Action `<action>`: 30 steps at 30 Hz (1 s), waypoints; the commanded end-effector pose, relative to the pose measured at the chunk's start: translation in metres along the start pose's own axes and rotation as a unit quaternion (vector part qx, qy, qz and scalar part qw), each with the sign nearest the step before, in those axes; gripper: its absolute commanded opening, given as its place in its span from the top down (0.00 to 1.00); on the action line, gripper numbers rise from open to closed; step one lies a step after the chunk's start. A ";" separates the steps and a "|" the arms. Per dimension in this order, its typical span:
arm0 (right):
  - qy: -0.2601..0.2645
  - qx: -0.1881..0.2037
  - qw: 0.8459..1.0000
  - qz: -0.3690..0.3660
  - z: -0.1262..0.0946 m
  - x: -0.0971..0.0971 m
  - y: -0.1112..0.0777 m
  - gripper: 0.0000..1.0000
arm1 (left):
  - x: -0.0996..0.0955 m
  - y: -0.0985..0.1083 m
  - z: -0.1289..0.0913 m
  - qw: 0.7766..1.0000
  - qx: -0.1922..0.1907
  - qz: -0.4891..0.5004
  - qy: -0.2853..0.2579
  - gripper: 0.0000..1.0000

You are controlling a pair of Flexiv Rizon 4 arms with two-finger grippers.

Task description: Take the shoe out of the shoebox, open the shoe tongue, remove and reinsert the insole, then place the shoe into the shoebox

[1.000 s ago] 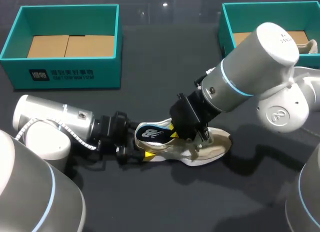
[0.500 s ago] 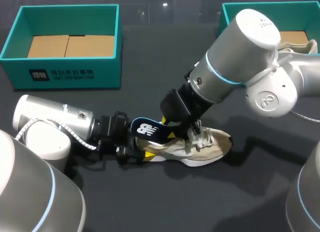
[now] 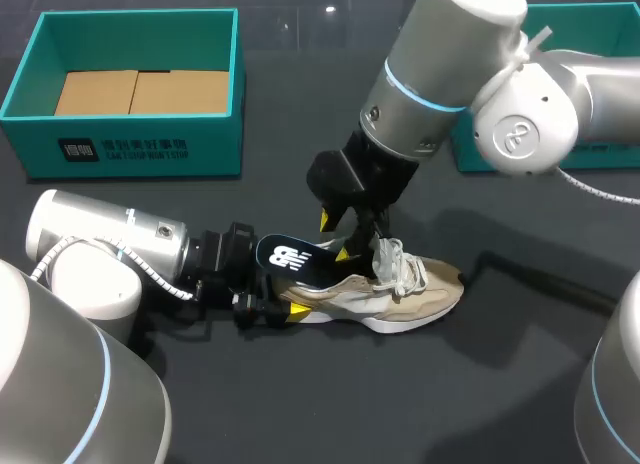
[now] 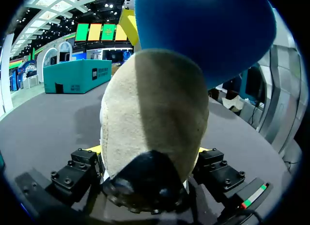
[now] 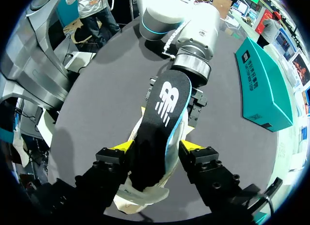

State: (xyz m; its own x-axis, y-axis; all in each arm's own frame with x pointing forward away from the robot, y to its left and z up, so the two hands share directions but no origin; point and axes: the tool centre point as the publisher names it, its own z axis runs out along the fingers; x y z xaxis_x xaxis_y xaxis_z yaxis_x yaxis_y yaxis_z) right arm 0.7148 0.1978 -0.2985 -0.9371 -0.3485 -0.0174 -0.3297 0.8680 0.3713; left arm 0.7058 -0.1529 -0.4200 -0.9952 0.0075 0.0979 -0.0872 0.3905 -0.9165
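The shoe [image 3: 400, 296] lies mid-worktop [image 3: 330, 404]. My left arm [image 3: 110, 246] blocks its heel end, and my right arm [image 3: 440, 74] hangs over its middle, with the raised insole [image 3: 290, 260] between them. The toe end and near side lie open. The left box [image 3: 210, 144] stands well apart, open-topped.

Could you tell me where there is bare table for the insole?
Bare table lies on the shoe's near side and between left shoebox and right arm. Crowded at the shoe: left gripper at its heel, right gripper on the insole.
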 end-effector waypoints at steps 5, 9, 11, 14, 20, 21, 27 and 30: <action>0.018 0.023 1.000 0.003 0.000 -0.008 0.007 0.00 | -0.001 0.001 0.001 1.000 -0.002 0.000 0.000 1.00; 0.025 0.003 1.000 0.000 0.003 -0.008 0.008 0.00 | -0.001 0.001 0.001 1.000 -0.002 0.000 0.000 1.00; 0.042 0.010 0.999 0.027 0.005 -0.009 0.015 0.00 | -0.001 0.001 0.001 1.000 -0.002 0.000 0.000 1.00; 0.071 0.010 0.995 0.071 0.004 -0.010 0.022 0.00 | -0.001 0.001 0.001 1.000 -0.002 0.000 0.000 1.00; 0.117 -0.002 0.981 0.152 0.002 -0.011 0.028 0.00 | -0.001 0.001 0.001 1.000 -0.002 0.000 0.000 1.00; 0.117 -0.002 0.981 0.152 0.002 -0.011 0.028 0.00 | -0.001 0.001 0.001 1.000 -0.002 0.000 0.000 1.00; 0.117 -0.002 0.981 0.152 0.002 -0.011 0.028 0.00 | -0.001 0.001 0.001 1.000 -0.002 0.000 0.000 1.00; 0.138 -0.027 0.979 0.149 0.007 -0.014 0.026 0.00 | -0.001 0.001 0.001 1.000 -0.002 0.000 0.000 1.00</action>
State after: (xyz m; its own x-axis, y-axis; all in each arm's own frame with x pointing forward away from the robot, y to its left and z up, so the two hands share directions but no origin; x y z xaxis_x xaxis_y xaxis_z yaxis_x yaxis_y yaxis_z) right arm 0.7129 0.2276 -0.2866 -0.9334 -0.1559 0.3231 -0.0346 0.9356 0.3513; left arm 0.7058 -0.1529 -0.4200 -0.9952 0.0076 0.0979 -0.0872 0.3904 -0.9165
